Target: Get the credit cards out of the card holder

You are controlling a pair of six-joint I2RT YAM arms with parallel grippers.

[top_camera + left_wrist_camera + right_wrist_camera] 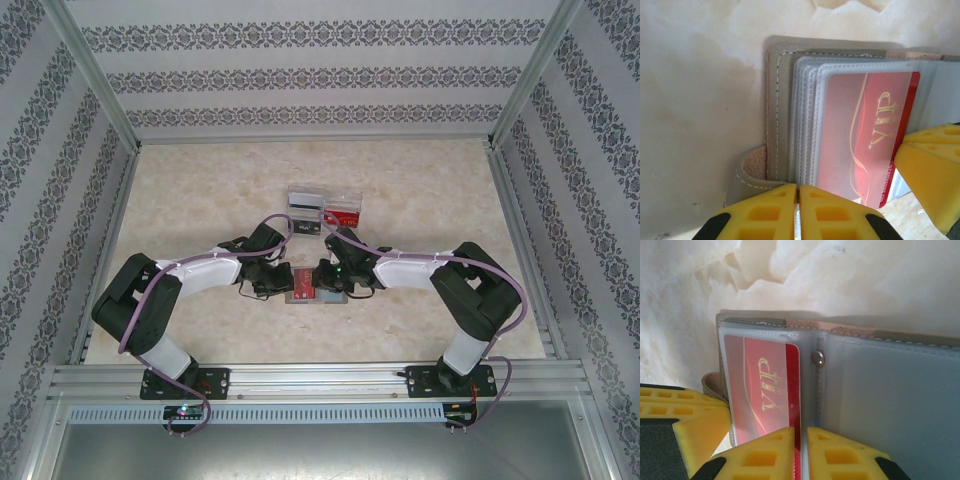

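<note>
Marbled cream table [430, 200], patterned walls [300, 60] around. Card holder [782, 110] lies open and flat, straight ahead of both claws. Left claw [799, 212], almost closed, pinches the outer edge of the clear sleeves [807, 125]. Right claw [801, 455], just right of it, is a narrow slit over the red card [760, 385] where it peeks out toward the spine [817, 358]. Card's long axis runs straight away from the fingertips. Its way out probably lies sideways, toward the right claw.

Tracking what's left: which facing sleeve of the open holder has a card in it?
The sleeve left of the rivet, holding the red VIP card; the right sleeve looks empty.
</note>
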